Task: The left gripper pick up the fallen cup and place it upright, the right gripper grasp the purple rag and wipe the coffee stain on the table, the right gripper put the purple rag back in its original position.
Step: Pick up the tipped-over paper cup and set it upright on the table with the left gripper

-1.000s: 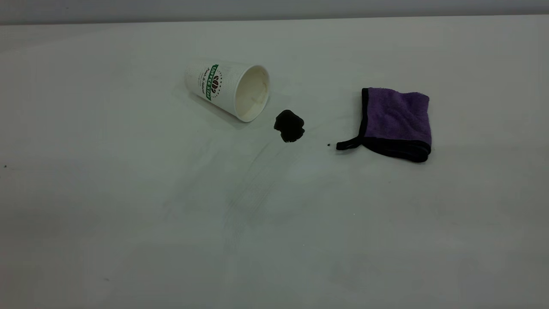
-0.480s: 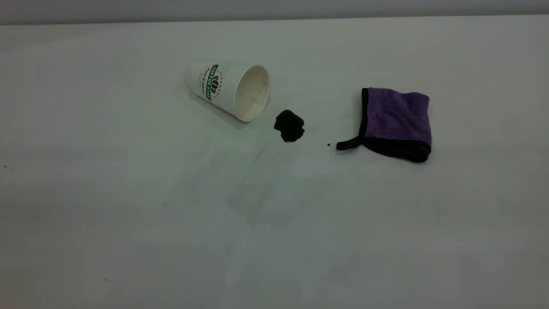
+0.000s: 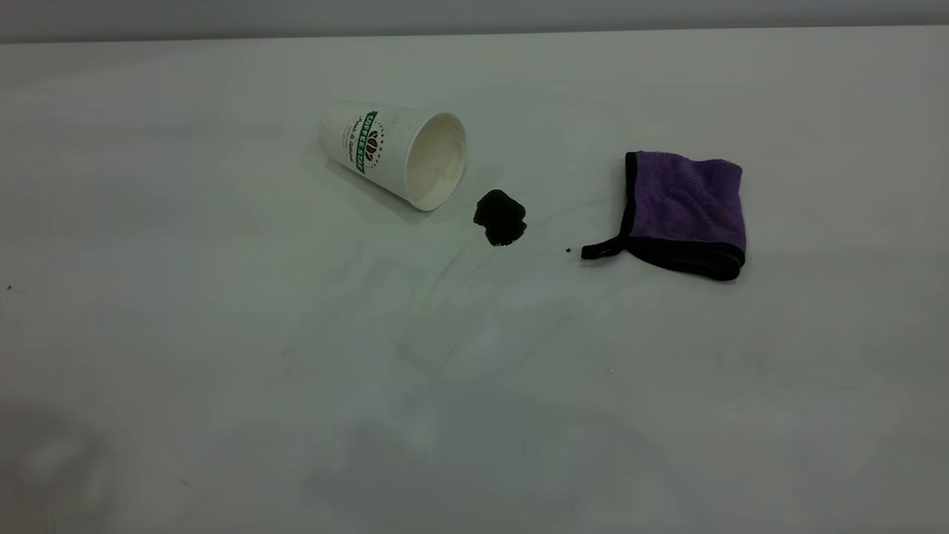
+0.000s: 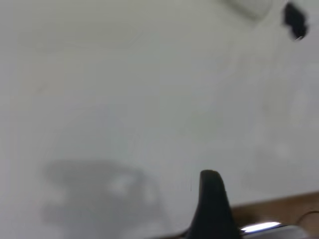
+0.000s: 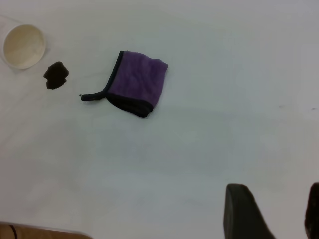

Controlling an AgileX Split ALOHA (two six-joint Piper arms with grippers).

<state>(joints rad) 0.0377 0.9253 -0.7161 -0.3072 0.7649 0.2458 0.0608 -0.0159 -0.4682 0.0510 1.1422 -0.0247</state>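
In the exterior view neither pincer showed; the fallen cup lay on its side on the white tabletop, its long axis slanting from the base at the far left to the open mouth at the near right. The coffee stain sat just beside that mouth, apart from it, and the purple rag lay farther right with its strap loop pointing toward the stain. In the left wrist view only one black finger of the left pincer was visible, so how wide it stood could not be told; a sliver of the cup and the stain showed far off at the frame's edge, well apart from that finger. In the right wrist view the right pincer stood part open with nothing between its fingers, the rag well apart ahead, the stain and cup beyond it. The cup probably came first, by a reach from the left.
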